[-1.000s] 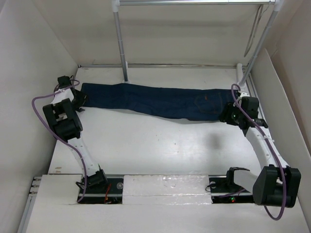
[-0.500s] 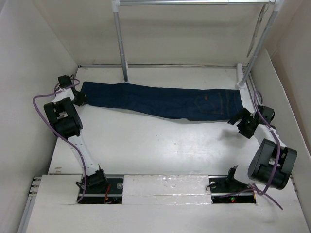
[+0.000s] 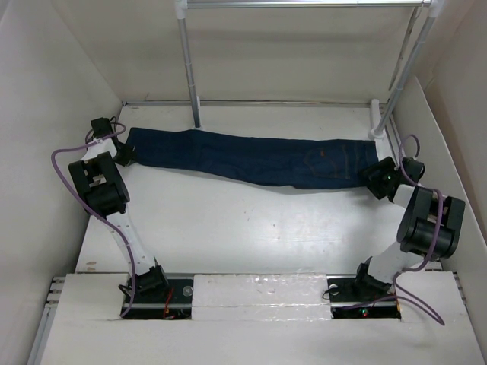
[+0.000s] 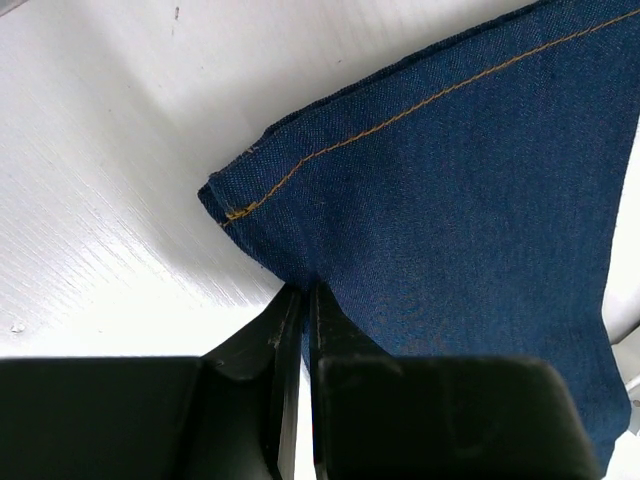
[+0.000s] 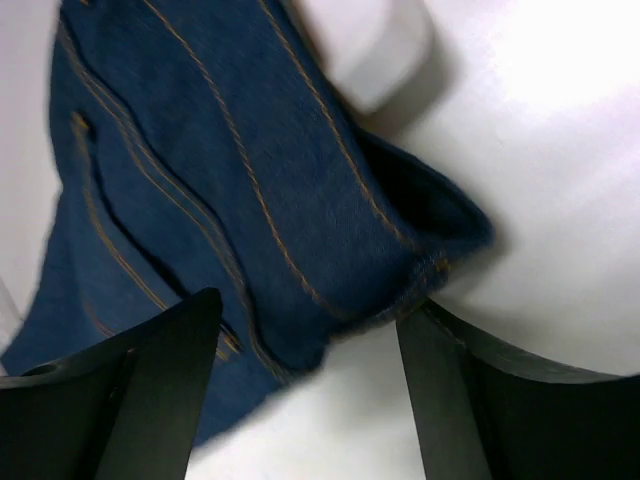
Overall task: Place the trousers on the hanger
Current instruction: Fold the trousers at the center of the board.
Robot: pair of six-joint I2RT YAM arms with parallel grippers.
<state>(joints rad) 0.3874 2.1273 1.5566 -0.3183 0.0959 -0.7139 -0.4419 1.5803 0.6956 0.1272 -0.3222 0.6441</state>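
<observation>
Two rack poles [image 3: 188, 68] stand behind trousers [image 3: 243, 156]; left pincer [image 4: 302, 292] clamps them, right pincer [image 5: 310, 315] gapes.

Left arm [image 3: 114, 217] and right arm [image 3: 417, 228]: white links, black joint housings, 1 purple cable [image 3: 56, 163] routed along each. Left end effector [image 4: 303, 292] and right end effector [image 5: 308, 310]: 2 matte black fingers [image 5: 150, 385] each.

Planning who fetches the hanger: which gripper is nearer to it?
Right. The right gripper is open at the trousers' waistband end, on the same side as the hanger hanging beyond; the left gripper pinches the leg hem, far to the left.
</observation>
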